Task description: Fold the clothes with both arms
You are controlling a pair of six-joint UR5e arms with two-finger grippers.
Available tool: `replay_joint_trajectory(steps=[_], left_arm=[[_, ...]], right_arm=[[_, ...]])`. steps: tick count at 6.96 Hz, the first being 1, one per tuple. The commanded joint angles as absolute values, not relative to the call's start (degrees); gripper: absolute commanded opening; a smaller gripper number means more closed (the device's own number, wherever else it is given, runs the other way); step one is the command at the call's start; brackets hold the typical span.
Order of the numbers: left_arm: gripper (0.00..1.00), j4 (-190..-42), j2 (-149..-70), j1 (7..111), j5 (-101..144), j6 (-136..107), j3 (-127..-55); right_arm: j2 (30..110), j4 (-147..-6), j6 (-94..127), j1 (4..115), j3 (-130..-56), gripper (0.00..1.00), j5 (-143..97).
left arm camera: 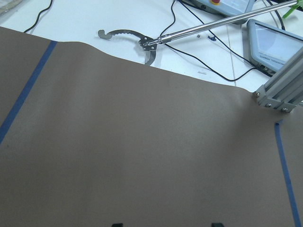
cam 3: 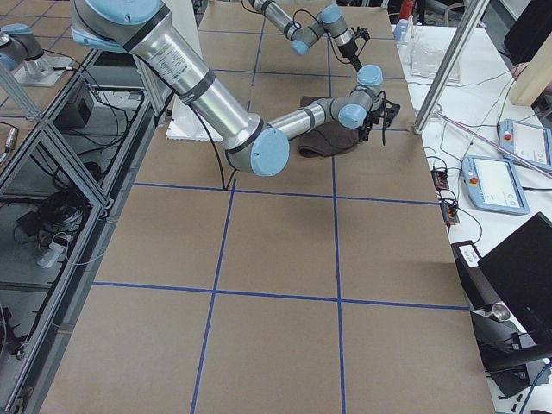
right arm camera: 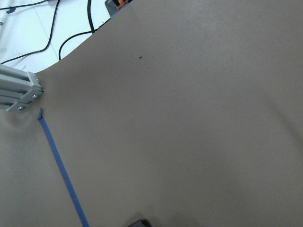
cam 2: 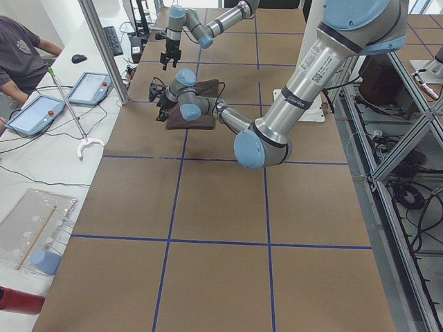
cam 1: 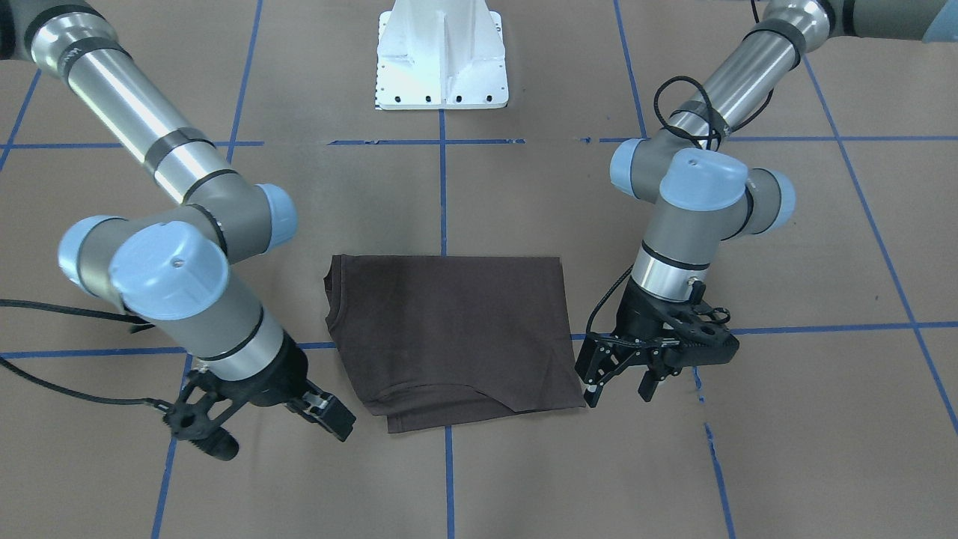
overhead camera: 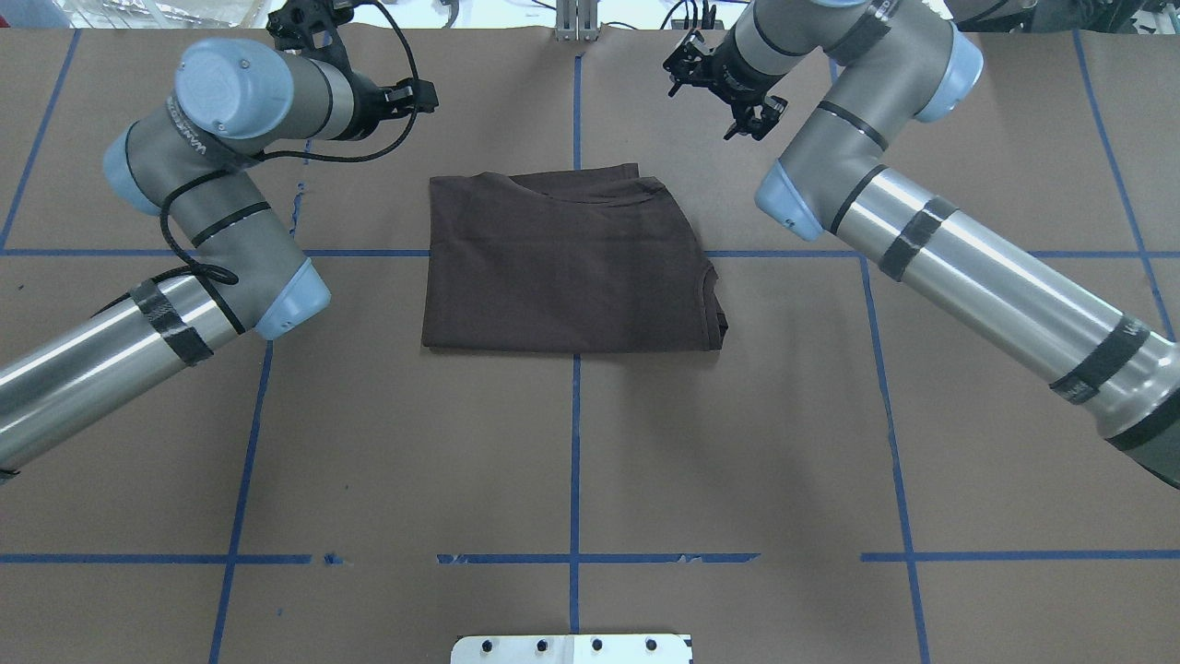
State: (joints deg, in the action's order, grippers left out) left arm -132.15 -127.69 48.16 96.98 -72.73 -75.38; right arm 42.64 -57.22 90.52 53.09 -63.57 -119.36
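The dark brown T-shirt [cam 1: 449,337] lies folded into a flat rectangle in the middle of the brown table [cam 1: 748,464], its collar edge toward the operators' side. It also shows in the overhead view [overhead camera: 562,267]. My left gripper [cam 1: 620,388] hangs open and empty just off the shirt's corner, low over the table. My right gripper [cam 1: 281,438] is open and empty beside the opposite corner. Neither touches the cloth. Both wrist views show mostly bare table. In the overhead view the left gripper [overhead camera: 369,55] and right gripper [overhead camera: 728,88] flank the shirt's far edge.
The white pedestal base [cam 1: 441,60] stands at the robot's side of the table. Blue tape lines [overhead camera: 575,461] grid the surface. Past the far edge are an aluminium post [left arm camera: 284,90], a grabber tool [left arm camera: 142,40], tablets [cam 2: 38,111] and an operator [cam 2: 21,48].
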Motion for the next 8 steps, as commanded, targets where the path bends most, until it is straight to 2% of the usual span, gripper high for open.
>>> replay_joint_trajectory(steps=[1, 4, 6, 8], left_arm=[[1.0, -132.27, -122.56, 52.27, 102.35, -65.89, -81.7], [1.0, -131.67, -112.09, 68.05, 118.5, -38.25, -83.24], [1.0, -129.47, -111.71, 77.48, 120.93, -20.38, -76.15], [1.0, -122.39, -111.45, 83.03, 132.38, -16.27, -76.11]], right_arm=[[50.67, -57.04, 80.75, 58.76, -68.54, 1.0, -126.0], [60.35, -61.14, 48.99, 70.54, -68.91, 1.0, -130.16], [60.29, -78.06, 29.18, 76.96, -72.31, 1.0, -130.34], [60.47, -88.3, 17.45, 80.49, -74.62, 1.0, -130.34]])
